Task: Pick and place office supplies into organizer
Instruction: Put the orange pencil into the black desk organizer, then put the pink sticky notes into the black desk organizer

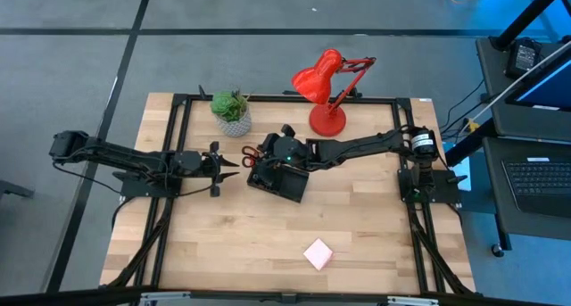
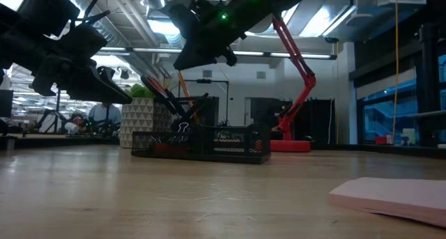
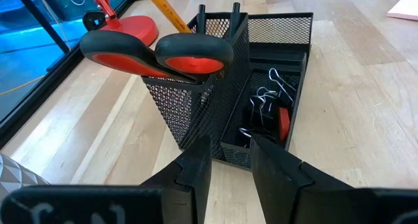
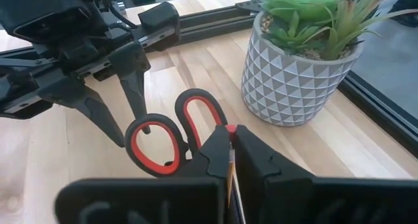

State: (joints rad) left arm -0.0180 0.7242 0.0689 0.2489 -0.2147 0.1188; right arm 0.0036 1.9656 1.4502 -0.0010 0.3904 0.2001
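The black mesh organizer [image 1: 284, 177] [image 3: 261, 61] stands mid-table. Its taller section holds red-handled scissors [image 3: 157, 54], two black pens [image 3: 235, 12] and an orange pencil [image 3: 166, 8], which leans out. Black clips [image 3: 264, 100] and a red eraser [image 3: 283, 123] lie in a low compartment. My right gripper [image 4: 231, 152] hovers over the taller section, shut on the pencil. Slanting down, my left gripper [image 3: 230, 162] [image 1: 230, 164] stands open just left of the organizer and touches nothing. A pink sticky-note pad [image 1: 318, 252] lies flat near the front edge. My right gripper pinches the orange pencil between its two fingers, just below the red eraser tip [image 4: 230, 129]. The fingers slant down from the table's right side. The pencil [image 2: 182, 82] is tilted, its lower end inside the organizer's taller section.
A potted green plant [image 1: 232, 111] in a white patterned pot stands just behind the organizer on the left. A red desk lamp [image 1: 326, 87] is behind it on the right. Black frame rails [image 1: 178, 128] border the table. Bare wood lies around the sticky-note pad.
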